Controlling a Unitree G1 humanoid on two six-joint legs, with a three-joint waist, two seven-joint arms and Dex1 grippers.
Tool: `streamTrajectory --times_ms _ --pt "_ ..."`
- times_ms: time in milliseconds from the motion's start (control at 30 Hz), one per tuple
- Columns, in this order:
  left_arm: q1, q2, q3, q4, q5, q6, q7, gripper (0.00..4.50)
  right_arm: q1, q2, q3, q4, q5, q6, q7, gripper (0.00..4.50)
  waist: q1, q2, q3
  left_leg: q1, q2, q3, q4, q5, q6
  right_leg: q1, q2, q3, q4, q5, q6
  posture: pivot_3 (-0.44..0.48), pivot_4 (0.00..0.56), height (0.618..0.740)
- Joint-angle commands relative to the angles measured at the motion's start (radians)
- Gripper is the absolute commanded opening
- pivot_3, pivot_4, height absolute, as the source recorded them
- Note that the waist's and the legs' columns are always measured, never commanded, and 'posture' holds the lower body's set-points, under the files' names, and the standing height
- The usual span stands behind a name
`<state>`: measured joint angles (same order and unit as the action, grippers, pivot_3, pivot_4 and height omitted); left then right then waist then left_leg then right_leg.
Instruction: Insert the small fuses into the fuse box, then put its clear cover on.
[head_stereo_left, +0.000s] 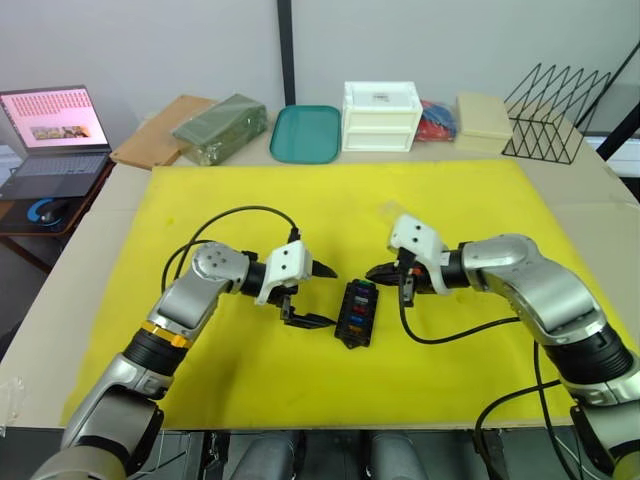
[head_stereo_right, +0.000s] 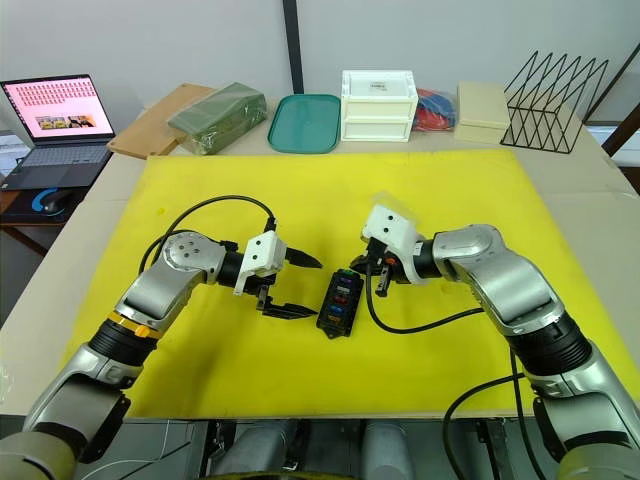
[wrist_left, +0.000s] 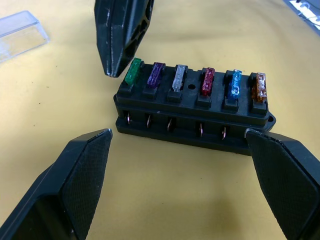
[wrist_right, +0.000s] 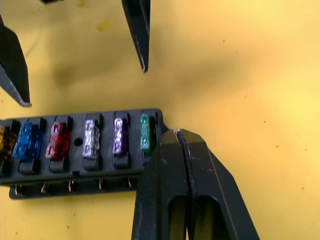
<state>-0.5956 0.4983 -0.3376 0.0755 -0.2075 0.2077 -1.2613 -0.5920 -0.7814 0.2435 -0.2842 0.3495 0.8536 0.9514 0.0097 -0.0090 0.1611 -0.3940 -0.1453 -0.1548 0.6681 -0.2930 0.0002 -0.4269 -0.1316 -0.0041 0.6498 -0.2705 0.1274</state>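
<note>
The black fuse box (head_stereo_left: 356, 312) lies on the yellow mat (head_stereo_left: 480, 200) between my two grippers. Six small fuses stand in its slots: green (wrist_left: 133, 71), purple (wrist_left: 156, 75), grey (wrist_left: 178, 77), red (wrist_left: 207, 81), blue (wrist_left: 235, 83) and orange (wrist_left: 258, 86). My left gripper (head_stereo_left: 328, 296) is open just left of the box, its fingers spread along the box's long side. My right gripper (wrist_right: 176, 134) is shut with nothing in it, its tip at the box's far end, right beside the green fuse. The clear cover (wrist_left: 20, 32) lies on the mat beyond the box.
Along the table's back edge stand a white drawer unit (head_stereo_left: 381, 116), a teal tray (head_stereo_left: 305, 133), a green block (head_stereo_left: 220, 127) and a black wire rack (head_stereo_left: 556, 112). A laptop (head_stereo_left: 55, 135) sits on a side table at the far left. Black cables trail from both wrists.
</note>
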Motion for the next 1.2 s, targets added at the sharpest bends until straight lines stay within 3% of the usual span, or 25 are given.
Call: streamTrajectory --times_ms 33,300,933,1200 --pt "-0.008 -0.002 0.015 -0.02 -0.003 -0.017 0.001 4.5 -0.033 0.001 -0.058 -0.079 0.05 0.023 0.01 0.02 0.0 0.0 0.0 0.0 0.0 0.0 0.0 0.0 0.0 0.0 0.0 0.0 0.0 0.0 0.0 0.0 0.15 0.74" --pt "-0.01 -0.002 0.015 -0.017 -0.002 -0.018 0.001 4.5 -0.022 -0.005 -0.055 -0.132 0.094 0.064 0.014 0.02 0.0 0.0 0.0 0.0 0.0 0.0 0.0 0.0 0.0 0.0 0.0 0.0 0.0 0.0 0.0 0.0 0.15 0.74" --pt "0.009 0.008 0.021 -0.044 -0.007 -0.007 0.008 4.5 0.062 -0.03 0.047 -0.024 -0.045 -0.072 0.027 0.02 0.001 0.0 0.0 0.0 0.0 0.0 0.0 0.0 0.0 0.0 0.0 0.0 0.0 0.0 0.0 0.0 0.15 0.74" --pt "0.079 0.011 0.097 -0.163 -0.07 0.117 0.102 4.5 0.049 0.084 -0.16 -0.169 0.069 0.017 -0.127 0.02 -0.001 0.0 0.0 0.0 0.0 0.0 0.0 0.0 0.0 0.0 0.0 0.0 0.0 0.0 0.0 0.0 0.15 0.74"
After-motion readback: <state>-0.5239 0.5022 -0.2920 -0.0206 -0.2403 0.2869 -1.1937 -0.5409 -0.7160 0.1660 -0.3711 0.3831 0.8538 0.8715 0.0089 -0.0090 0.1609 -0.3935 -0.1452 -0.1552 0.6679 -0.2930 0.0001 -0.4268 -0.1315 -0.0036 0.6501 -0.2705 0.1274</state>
